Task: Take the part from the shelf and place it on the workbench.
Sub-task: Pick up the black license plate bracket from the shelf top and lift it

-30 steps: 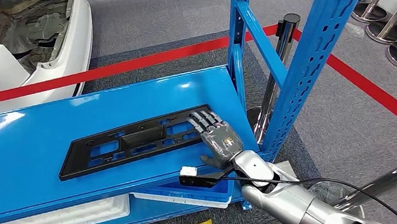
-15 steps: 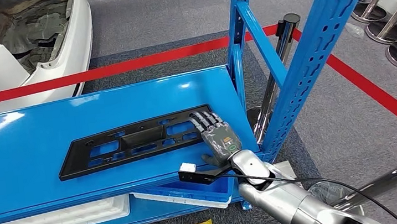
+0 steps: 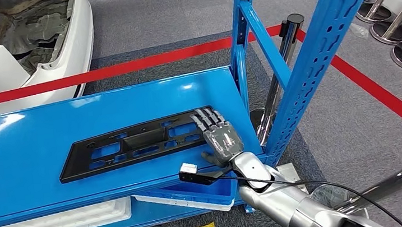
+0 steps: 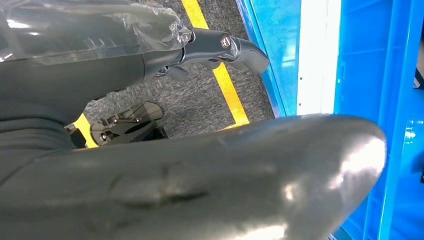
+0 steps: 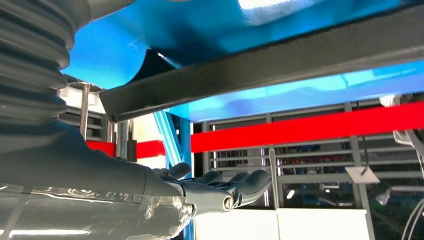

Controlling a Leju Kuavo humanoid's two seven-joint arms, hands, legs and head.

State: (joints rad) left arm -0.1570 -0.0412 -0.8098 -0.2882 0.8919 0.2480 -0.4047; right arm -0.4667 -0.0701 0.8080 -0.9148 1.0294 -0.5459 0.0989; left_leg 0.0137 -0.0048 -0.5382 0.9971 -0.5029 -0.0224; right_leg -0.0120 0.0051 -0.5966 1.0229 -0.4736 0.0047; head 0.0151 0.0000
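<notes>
One broad blue shelf (image 3: 33,148) fills most of our head view, its deck tilting slightly and framed by a perforated blue upright (image 3: 316,50) at the right. We judge that this upright limits how our right arm (image 3: 287,200) can come in, which is why it enters from the near right corner and not from the side.

On the deck lies the part (image 3: 134,144), a long flat black frame with cut-out windows, stretched left to right across the middle of the shelf. It rests flat on the blue surface, not yet lifted as far as we can tell.

Our right hand (image 3: 219,136) lies over the right end of the part, palm down, fingers (image 3: 207,119) extended and held side by side, reaching toward the far edge of the frame. The thumb sits at the near side, by the shelf's front lip. Whether the thumb has got under the part's near edge we cannot tell; the wrist view shows the black edge (image 5: 260,65) close against the blue deck and the fingers stretched out with nothing between them. We take this as a hand set to close on the end of the frame, not yet holding it.

Our left hand (image 4: 220,47) hangs low by the floor near a yellow line (image 4: 220,75), fingers open, holding nothing, kept out of the way while the right works.

A small white-tipped camera (image 3: 192,173) juts from the right wrist.
</notes>
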